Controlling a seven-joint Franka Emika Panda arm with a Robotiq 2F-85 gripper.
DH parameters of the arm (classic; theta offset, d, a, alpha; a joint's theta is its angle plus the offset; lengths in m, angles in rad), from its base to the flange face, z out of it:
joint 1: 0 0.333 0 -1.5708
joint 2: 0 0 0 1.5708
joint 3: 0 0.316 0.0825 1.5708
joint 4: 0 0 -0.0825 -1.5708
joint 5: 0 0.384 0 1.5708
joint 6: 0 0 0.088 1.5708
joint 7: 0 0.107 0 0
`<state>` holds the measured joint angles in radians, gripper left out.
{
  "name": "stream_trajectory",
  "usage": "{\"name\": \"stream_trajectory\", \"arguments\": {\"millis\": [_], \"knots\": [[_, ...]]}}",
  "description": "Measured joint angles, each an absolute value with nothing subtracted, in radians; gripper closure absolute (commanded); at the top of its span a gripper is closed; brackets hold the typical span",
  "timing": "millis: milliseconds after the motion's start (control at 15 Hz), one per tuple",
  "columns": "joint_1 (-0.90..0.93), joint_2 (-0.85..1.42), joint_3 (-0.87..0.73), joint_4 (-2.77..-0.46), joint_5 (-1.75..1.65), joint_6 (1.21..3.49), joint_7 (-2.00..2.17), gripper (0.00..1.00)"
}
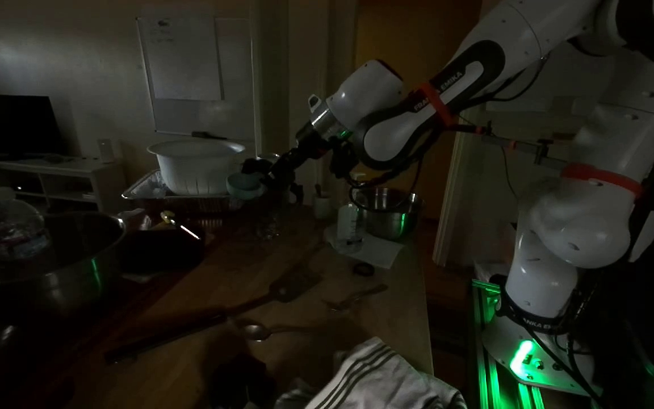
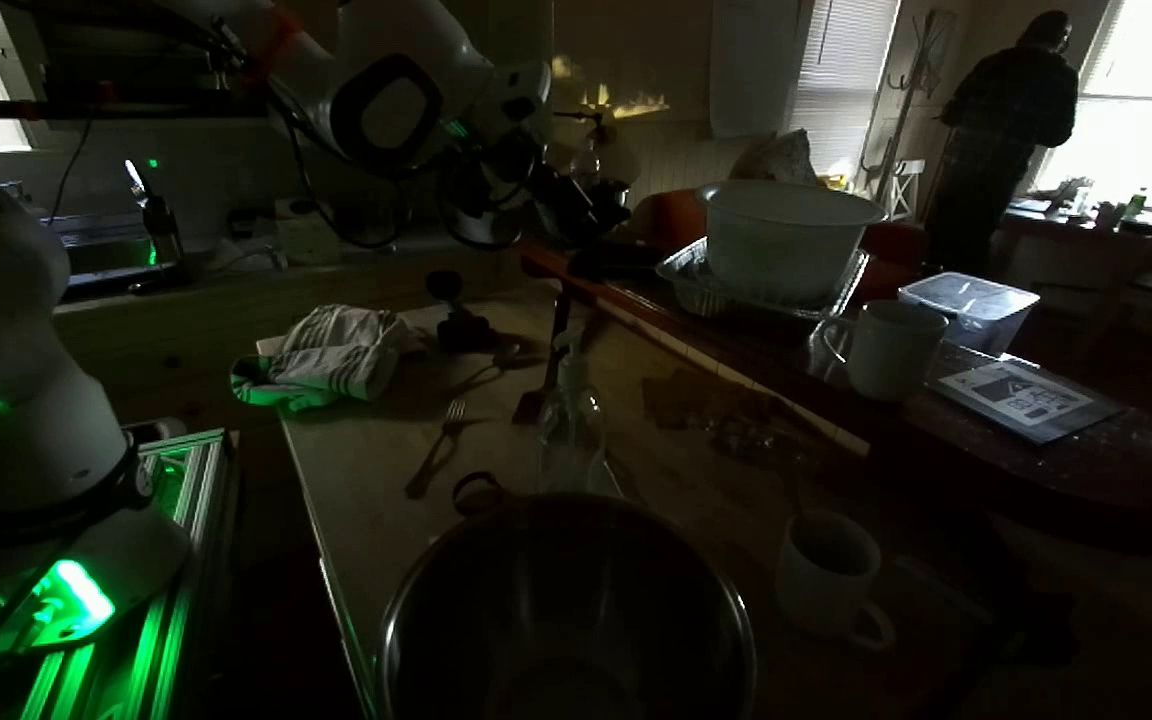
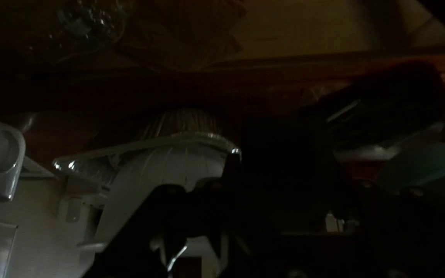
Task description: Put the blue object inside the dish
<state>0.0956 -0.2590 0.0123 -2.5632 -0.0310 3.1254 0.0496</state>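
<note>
Pale blue-grey bowl (image 1: pixel 244 186), small and rounded, seen in an exterior view just beside the end effector (image 1: pixel 277 180) and partly in front of a white tub (image 1: pixel 196 167); whether the jaws are spread, drawn together or gripping the bowl is not discernible in the dim light. The wrist view shows the same bowl at its right edge, partly covered by the end effector, while the tub rests in a foil tray (image 1: pixel 144 187). On the wooden desk (image 1: pixel 225 267) lie a spatula (image 1: pixel 290 286), a spoon (image 1: pixel 257 332), a fork (image 1: pixel 368 293) and a striped towel (image 1: pixel 384 378), with a clear bottle (image 1: pixel 351 227) standing near a steel basin (image 1: pixel 396 220).
</note>
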Motion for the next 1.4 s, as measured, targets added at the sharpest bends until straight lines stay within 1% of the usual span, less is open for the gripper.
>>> {"name": "stream_trajectory", "arguments": {"millis": [200,400,467,533,733,800,1067,1400], "knots": [[-0.033,-0.245,0.132,-2.529,-0.064,3.262,0.115,0.73],[-0.237,-0.221,0.318,-2.463,-0.068,3.287,0.115,0.73],[-0.313,-0.212,0.382,-2.441,-0.070,3.279,0.115,0.48],[-0.361,-0.202,0.423,-2.422,-0.074,3.259,0.114,0.48],[-0.376,-0.174,0.447,-2.393,-0.076,3.237,0.112,0.48],[-0.376,-0.172,0.449,-2.391,-0.076,3.237,0.112,0.73],[-0.395,-0.160,0.470,-2.390,-0.083,3.234,0.112,0.73],[-0.509,-0.064,0.614,-2.386,-0.154,3.234,0.129,0.73]]}}
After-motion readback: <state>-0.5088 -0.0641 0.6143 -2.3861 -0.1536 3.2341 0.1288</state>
